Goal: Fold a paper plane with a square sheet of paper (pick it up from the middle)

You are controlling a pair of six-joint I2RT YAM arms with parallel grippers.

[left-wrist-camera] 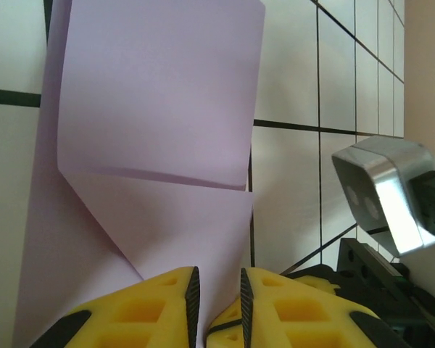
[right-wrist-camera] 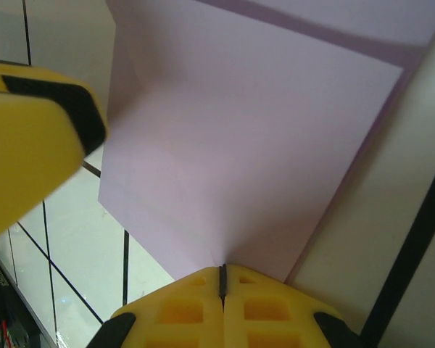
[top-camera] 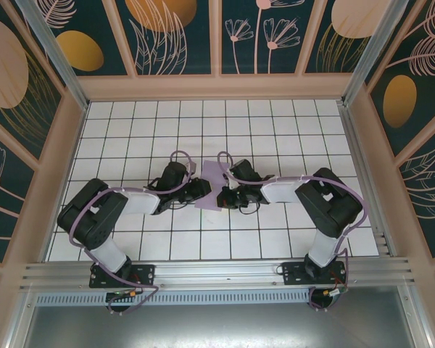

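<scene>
Roughly at the middle of the white-tiled table lies the paper, a pale lavender sheet, with both arms reaching inward so that their grippers meet over its near part. From above, the left gripper sits at the sheet's left edge and the right gripper at its lower right, the two close together. In the left wrist view the paper is partly folded: a squarish upper flap ends in a straight edge across the sheet, and below that edge a diagonal crease runs down towards the fingers. The left gripper has its jaws a narrow slit apart, and lavender shows through the gap; whether the pads touch the sheet I cannot tell. To the right in that view, a silver block on the other arm hangs over the tiles, just beside the sheet's right edge. In the right wrist view the right gripper has its jaws pressed together with no gap, clamped on the paper, which spreads out and away from the fingertips with a faint crease running up from the pinch point. A second layer of the sheet shows as a darker band along the top. One yellow finger of the left arm stands at the left, near the sheet's edge.
</scene>
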